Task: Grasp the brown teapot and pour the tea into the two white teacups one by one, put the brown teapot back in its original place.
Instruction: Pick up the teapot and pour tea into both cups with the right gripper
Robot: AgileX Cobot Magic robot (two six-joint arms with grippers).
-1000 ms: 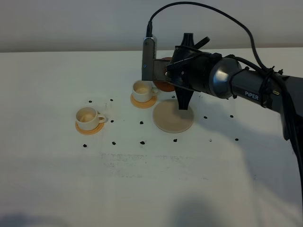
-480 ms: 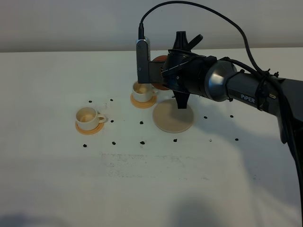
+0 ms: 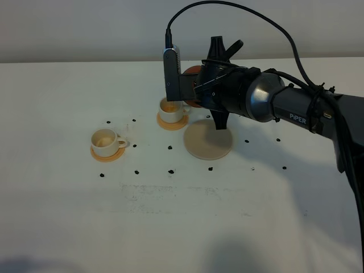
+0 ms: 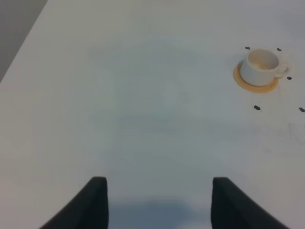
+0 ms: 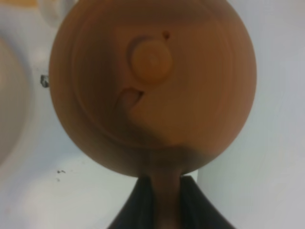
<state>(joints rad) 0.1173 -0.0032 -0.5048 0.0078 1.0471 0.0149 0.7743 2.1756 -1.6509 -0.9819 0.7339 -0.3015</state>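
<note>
the right hand (image 5: 162,202) is clamped on the loop handle of the brown teapot (image 5: 152,86), with its dark fingers (image 5: 128,214) pressed to either side of the handle. the pot hangs off the worktop (image 3: 170,216), and the knobbed lid (image 5: 150,57) is seated. in the high view the pot shows only as a reddish patch behind the wrist, held just above the inner teacup (image 3: 170,109), so the step in hand looks like pouring into that cup. whether tea is running, or how full either cup is, cannot be told.

if this cup is done, the next move calls for levelling the pot, carrying it across to the outer teacup (image 3: 106,140) and tipping the spout over its rim without knocking it off its coaster (image 3: 107,154). the pot then goes back to the beige disc (image 3: 208,142), which lies bare just beside the inner cup.

the left hand (image 4: 159,202) hovers well apart from all this, its fingers spread and empty. small black marks (image 3: 170,148) dot the worktop. nothing stands between the two cups, though the bulky forearm hides the spout from above.
</note>
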